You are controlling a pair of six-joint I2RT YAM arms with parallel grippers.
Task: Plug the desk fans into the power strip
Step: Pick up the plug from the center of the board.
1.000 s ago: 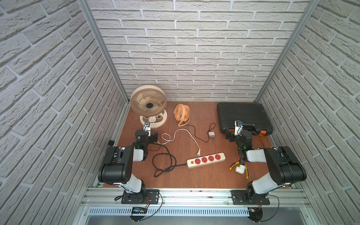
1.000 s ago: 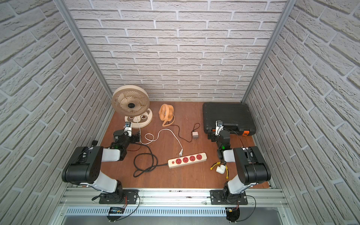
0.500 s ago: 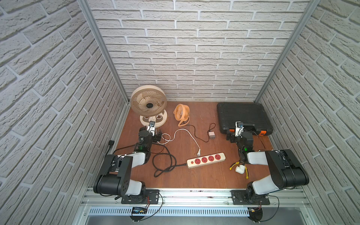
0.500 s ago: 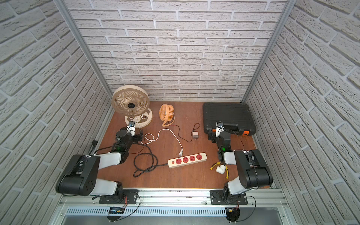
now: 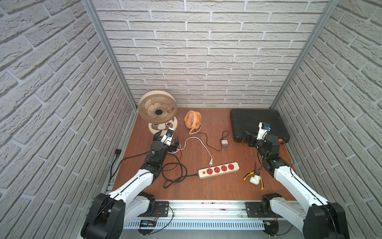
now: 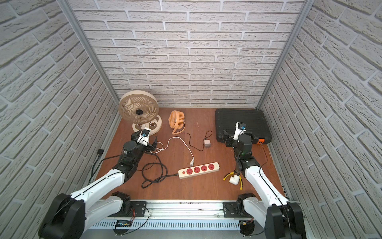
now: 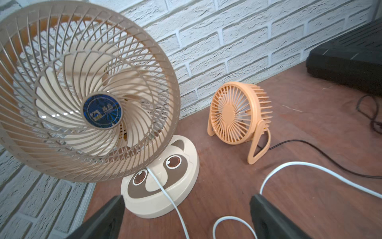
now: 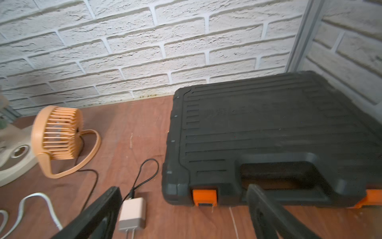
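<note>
A big beige desk fan (image 5: 157,109) (image 7: 86,107) stands at the back left. Its white cord (image 7: 165,194) runs between the open fingers of my left gripper (image 5: 167,139) (image 6: 144,139) (image 7: 186,198), which hangs just before the fan's base. The cord's plug (image 5: 210,164) lies on the table beside the power strip (image 5: 218,170) (image 6: 198,170). A small orange fan (image 5: 193,120) (image 8: 56,132) has a black cable to a white adapter (image 5: 286,143) (image 8: 132,213). My right gripper (image 5: 250,138) (image 8: 183,187) is open and empty, between the adapter and a black case.
The black tool case (image 5: 256,122) (image 8: 268,128) with orange latches lies at the back right. Yellow-handled pliers and a white pipe elbow (image 5: 254,179) lie at the front right. The strip's thick black cord (image 5: 175,175) loops on the table left of the strip. Brick walls enclose three sides.
My left arm has raised its gripper and shifted it a little to the right. The right arm has raised its gripper. Both grippers stayed open.
</note>
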